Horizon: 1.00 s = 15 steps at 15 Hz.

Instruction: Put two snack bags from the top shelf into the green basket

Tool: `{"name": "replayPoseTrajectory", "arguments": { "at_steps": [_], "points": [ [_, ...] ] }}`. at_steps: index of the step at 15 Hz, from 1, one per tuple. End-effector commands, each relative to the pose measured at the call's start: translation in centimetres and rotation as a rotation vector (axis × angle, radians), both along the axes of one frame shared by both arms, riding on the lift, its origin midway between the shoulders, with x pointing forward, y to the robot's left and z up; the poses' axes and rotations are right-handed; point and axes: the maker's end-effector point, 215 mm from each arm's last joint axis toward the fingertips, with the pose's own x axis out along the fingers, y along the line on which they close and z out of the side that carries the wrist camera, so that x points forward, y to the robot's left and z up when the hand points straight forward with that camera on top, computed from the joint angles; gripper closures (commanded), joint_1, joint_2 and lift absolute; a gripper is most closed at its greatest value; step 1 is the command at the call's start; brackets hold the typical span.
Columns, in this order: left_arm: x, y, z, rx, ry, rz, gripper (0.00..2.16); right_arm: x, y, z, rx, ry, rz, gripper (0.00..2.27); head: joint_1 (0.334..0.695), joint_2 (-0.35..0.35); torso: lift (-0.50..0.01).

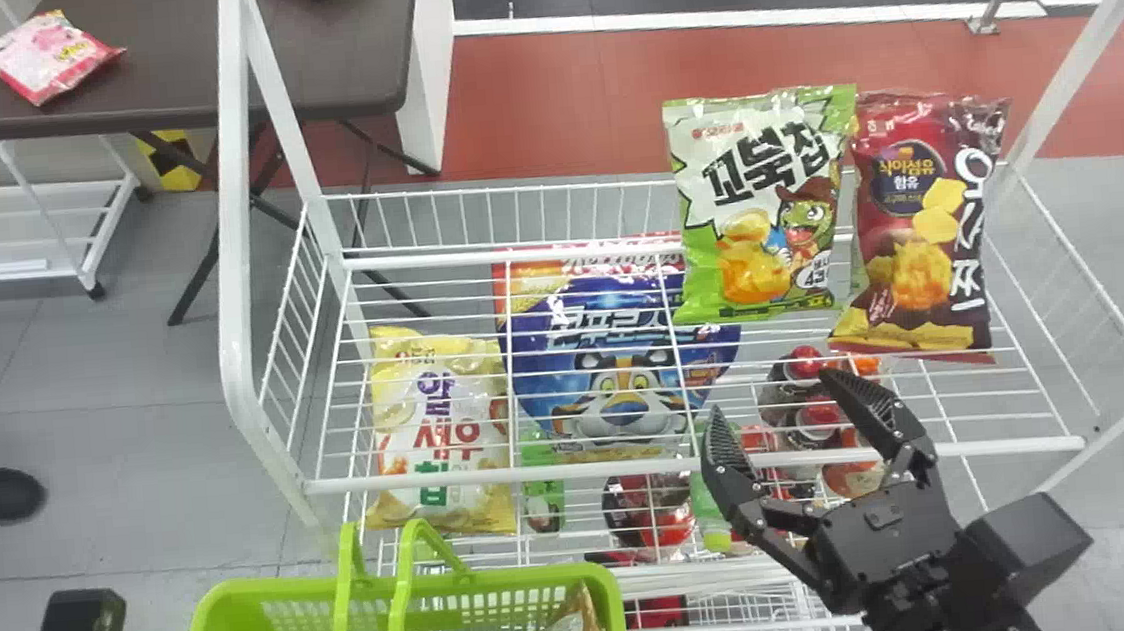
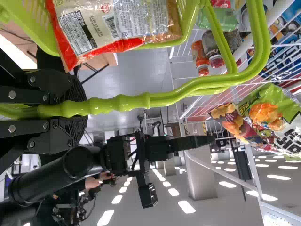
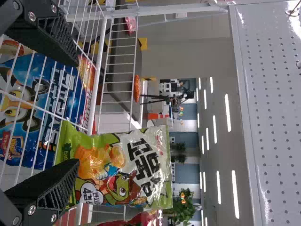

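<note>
- Watching remotely, I found the green bag (image 1: 759,210) upright, just beyond my right hand (image 1: 774,396).
- That hand was spread wide; my left hand (image 2: 79,110) held the basket handles (image 2: 120,104).

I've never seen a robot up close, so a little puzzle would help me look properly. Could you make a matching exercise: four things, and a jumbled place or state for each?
1. left gripper
2. dark red snack bag
3. pink bag
4. right gripper

A. lying on the dark table
B. open, with nothing held
C. closed on the handle of the green basket
D. beside the green-and-white snack bag

Right pairs: 1-C, 2-D, 3-A, 4-B
</note>
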Motion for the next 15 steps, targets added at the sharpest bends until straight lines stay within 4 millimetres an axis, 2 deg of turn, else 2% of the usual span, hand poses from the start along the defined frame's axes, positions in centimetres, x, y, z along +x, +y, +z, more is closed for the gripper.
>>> {"name": "replayPoseTrajectory", "arguments": {
  "at_steps": [1, 15],
  "points": [
    [-0.19, 0.04, -0.04, -0.001, 0.014, 0.001, 2.15, 0.02, 0.01, -0.04, 0.000, 0.003, 0.000, 0.08, 0.695, -0.049, -0.001],
    [-0.17, -0.04, -0.02, -0.003, 0.014, 0.003, 2.15, -0.13, 0.51, -0.47, 0.008, 0.020, 0.006, 0.08, 0.695, -0.041, -0.001]
  ]
}}
